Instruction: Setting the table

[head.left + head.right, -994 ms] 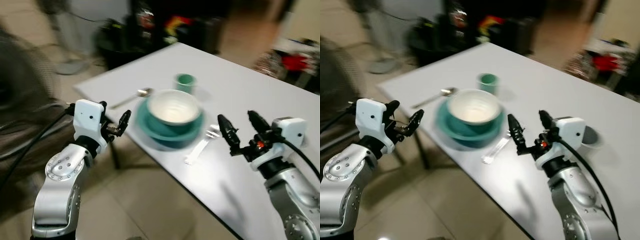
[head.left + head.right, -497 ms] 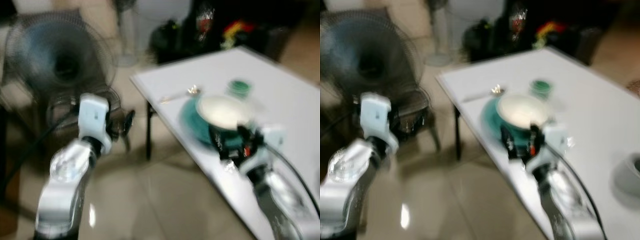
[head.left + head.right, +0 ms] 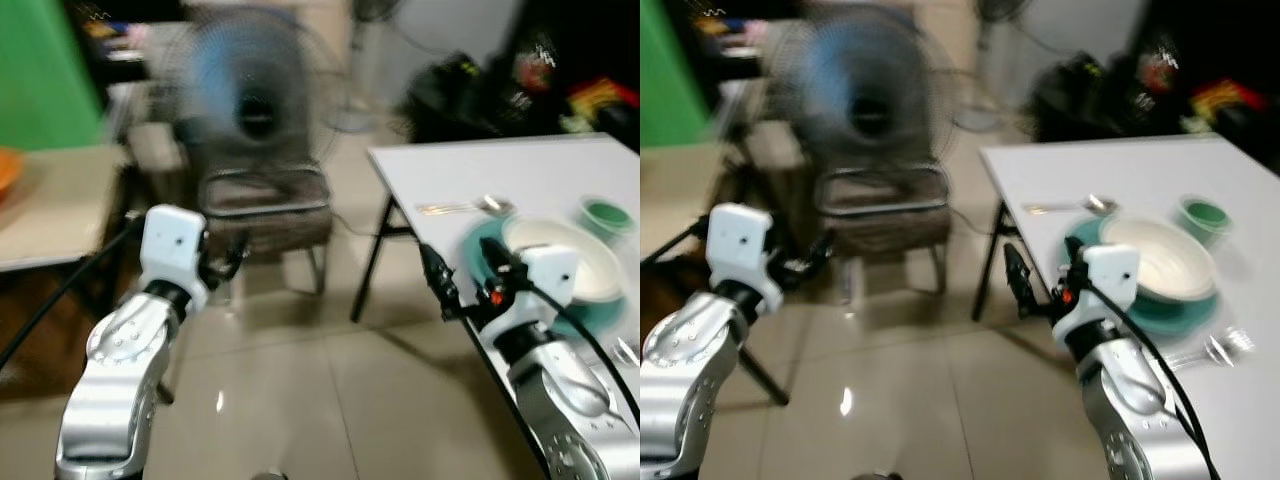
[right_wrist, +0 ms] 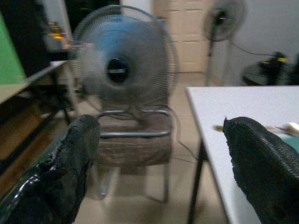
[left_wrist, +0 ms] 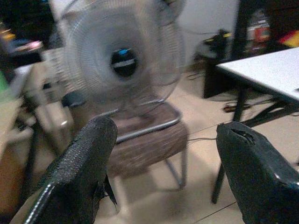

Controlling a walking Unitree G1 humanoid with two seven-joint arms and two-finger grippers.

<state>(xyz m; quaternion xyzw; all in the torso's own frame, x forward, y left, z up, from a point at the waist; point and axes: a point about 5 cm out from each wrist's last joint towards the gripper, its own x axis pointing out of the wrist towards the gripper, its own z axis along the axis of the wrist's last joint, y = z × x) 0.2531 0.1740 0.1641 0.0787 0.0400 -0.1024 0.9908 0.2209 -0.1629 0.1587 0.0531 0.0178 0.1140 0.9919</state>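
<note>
A white bowl [image 3: 590,265] sits on a teal plate [image 3: 478,243] on the white table [image 3: 470,165] at the right. A green cup [image 3: 605,213] stands behind them and a spoon [image 3: 465,207] lies to their left. A fork [image 3: 1215,350] lies in front of the plate. My right gripper [image 3: 468,277] hovers open and empty by the table's near edge, just left of the plate. My left gripper [image 3: 228,262] is held open over the floor, pointing at a chair; the left wrist view shows nothing between its fingers [image 5: 84,163].
A standing fan [image 3: 250,105] runs on a brown padded chair [image 3: 265,210] straight ahead. A low wooden table [image 3: 50,200] stands at the left. Dark clutter [image 3: 470,85] lies behind the white table. Tiled floor [image 3: 300,400] stretches between them.
The whole view has swung left, so the table now sits at the right and the fan and chair have come into sight. Both grippers stay open and empty.
</note>
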